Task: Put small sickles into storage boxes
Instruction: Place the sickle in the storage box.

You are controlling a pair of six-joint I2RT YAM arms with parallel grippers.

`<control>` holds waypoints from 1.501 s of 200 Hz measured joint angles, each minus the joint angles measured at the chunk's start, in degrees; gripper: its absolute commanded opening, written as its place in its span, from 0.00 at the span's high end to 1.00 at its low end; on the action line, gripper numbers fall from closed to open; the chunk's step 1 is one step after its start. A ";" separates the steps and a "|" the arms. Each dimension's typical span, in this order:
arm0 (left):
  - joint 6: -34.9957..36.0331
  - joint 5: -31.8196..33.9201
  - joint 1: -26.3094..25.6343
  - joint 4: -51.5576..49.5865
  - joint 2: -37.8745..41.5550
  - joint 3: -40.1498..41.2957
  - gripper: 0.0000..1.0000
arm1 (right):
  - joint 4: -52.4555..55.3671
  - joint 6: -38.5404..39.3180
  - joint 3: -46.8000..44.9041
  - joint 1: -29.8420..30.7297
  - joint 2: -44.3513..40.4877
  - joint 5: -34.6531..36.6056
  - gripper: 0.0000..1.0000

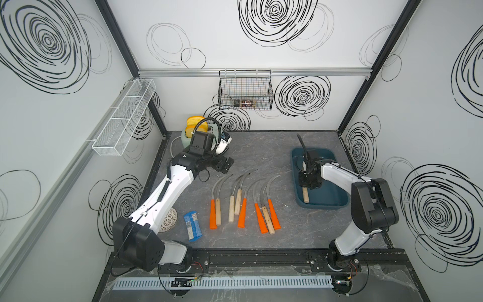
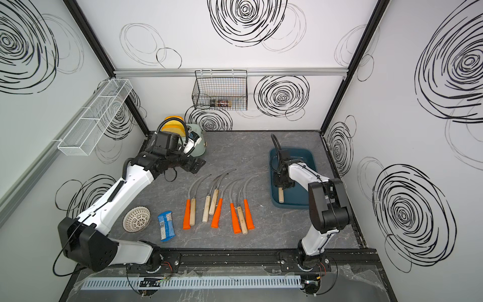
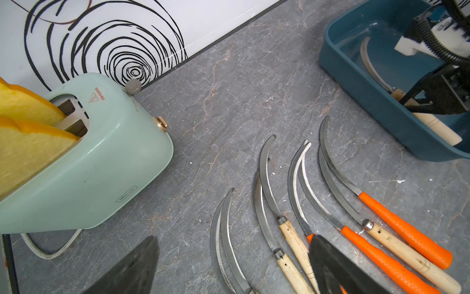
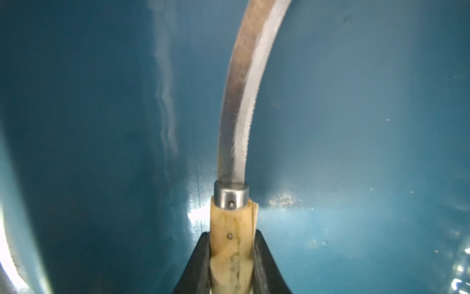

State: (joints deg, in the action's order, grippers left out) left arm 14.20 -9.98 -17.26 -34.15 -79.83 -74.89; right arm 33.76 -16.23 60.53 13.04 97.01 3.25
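The storage box [image 1: 337,201] is a dark teal tub at the right of the table, also seen in the left wrist view [image 3: 356,84]. Inside it my right gripper [image 1: 306,183] [image 4: 232,234] is shut on the pale wood handle of a small sickle [image 4: 239,114], whose blade curves along the tub floor. The handle end [image 2: 281,196] sticks out below the gripper. Several other small sickles [image 1: 243,201] [image 3: 404,229], orange- and wood-handled, lie in a row mid-table. My left gripper [image 1: 223,165] [image 3: 234,238] hangs open above the row's far left end, holding nothing.
A mint toaster [image 1: 188,134] [image 3: 101,165] with yellow slices stands at the back left, beside the left gripper. A white perforated bowl [image 2: 137,218] and a blue packet [image 1: 192,226] lie front left. A black wire basket [image 1: 245,94] and a white mesh rack [image 1: 122,117] hang on the walls.
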 measured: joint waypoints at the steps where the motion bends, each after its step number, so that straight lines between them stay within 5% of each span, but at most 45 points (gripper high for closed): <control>1: 0.00 -0.02 0.00 0.00 0.00 0.00 0.04 | 0.00 0.00 0.00 0.00 0.04 0.00 0.97; 70: 0.00 0.00 0.00 0.00 -0.35 0.00 0.04 | -0.61 0.09 0.00 0.00 2.47 0.20 0.94; 201: 0.31 0.44 -0.33 0.00 -1.09 -0.04 0.04 | -1.51 0.66 0.07 0.37 3.19 1.81 0.61; 300: 0.11 1.09 -0.33 -0.61 -2.14 -1.90 0.04 | -1.68 -0.26 0.79 0.42 -6.29 4.04 0.60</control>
State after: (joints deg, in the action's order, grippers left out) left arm 14.31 -8.88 -17.58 -34.76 -81.97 -76.79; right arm 32.08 -16.49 61.32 13.45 90.72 7.29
